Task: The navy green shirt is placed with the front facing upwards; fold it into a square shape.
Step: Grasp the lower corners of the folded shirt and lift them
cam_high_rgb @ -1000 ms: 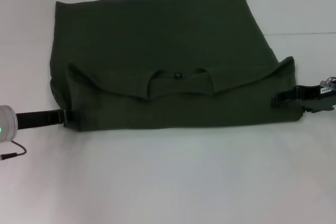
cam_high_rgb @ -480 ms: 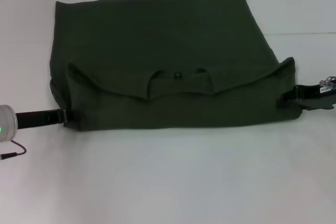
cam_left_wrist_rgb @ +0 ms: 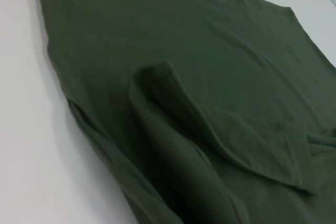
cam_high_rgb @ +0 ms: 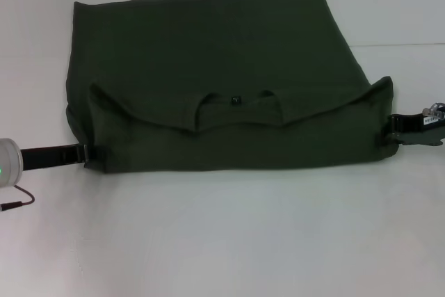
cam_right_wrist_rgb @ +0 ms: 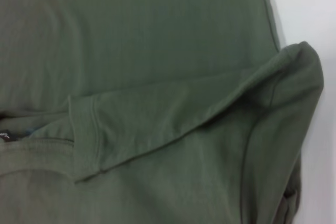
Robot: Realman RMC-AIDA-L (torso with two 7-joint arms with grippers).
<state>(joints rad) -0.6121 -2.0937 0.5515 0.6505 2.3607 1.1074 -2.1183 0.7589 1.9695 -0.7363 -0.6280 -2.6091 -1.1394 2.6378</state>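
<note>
Shirt [cam_high_rgb: 208, 74] half-folded on worktop [cam_high_rgb: 222, 241], left claw [cam_high_rgb: 89, 154] and right claw [cam_high_rgb: 389, 130] at its side edges, grip state unclear; next fold likely needs regrasp.

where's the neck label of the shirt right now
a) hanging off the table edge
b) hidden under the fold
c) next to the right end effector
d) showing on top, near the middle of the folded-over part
d: in the head view the small dark label sits in the neckline at the middle of the shirt's folded-over near part, far from both end effectors.
</note>
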